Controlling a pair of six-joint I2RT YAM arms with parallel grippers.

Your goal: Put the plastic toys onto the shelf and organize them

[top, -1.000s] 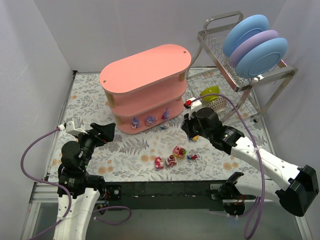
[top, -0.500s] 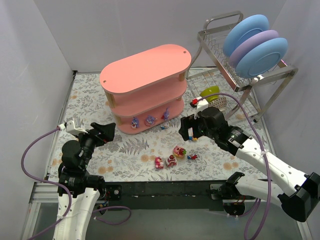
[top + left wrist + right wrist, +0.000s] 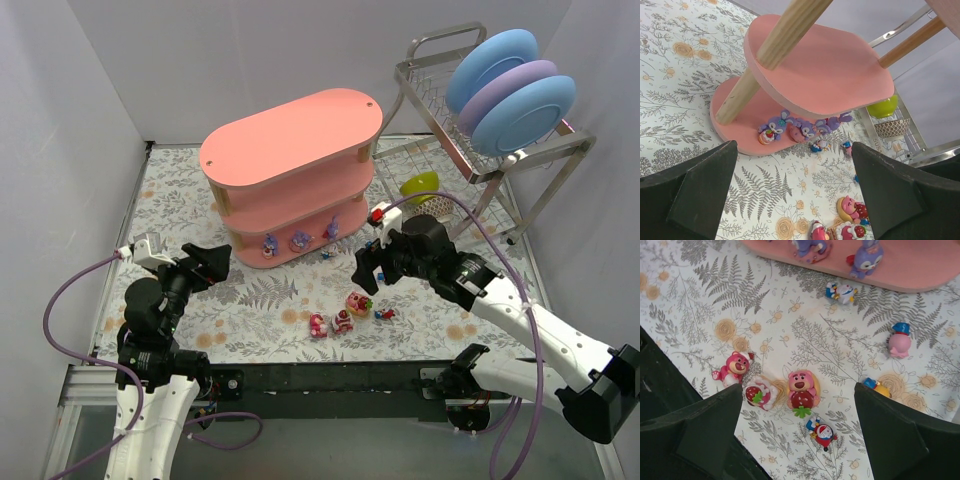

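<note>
White walls box the table on three sides, and a fern-printed tablecloth (image 3: pixel 180 190) covers it up to the black near rail. A salmon-pink three-tier shelf of oval boards on wooden posts (image 3: pixel 290 135) stands slanted toward the back, its right end close to a metal wire dish rack (image 3: pixel 430 75). A band of cloth lies between the shelf's front edge and the arms. Three purple plastic figurines (image 3: pixel 802 131) sit along the front lip of the bottom board. The rack holds blue and purple plates (image 3: pixel 525 115) on edge, with a lime-green bowl (image 3: pixel 420 185) and a patterned bowl (image 3: pixel 437 208) down at its base.

The right gripper (image 3: pixel 372 272) hovers with fingers spread wide, holding nothing, above loose toys lying on the cloth. These are a pink-and-red strawberry cluster (image 3: pixel 801 388), a blue-and-red figurine (image 3: pixel 822 431), a pink one with a blue hat (image 3: pixel 900 342), and a blue-and-white one (image 3: pixel 840 291) just off the shelf's edge. The left gripper (image 3: pixel 208 265), likewise spread and empty, hangs near the shelf's left end.
</note>
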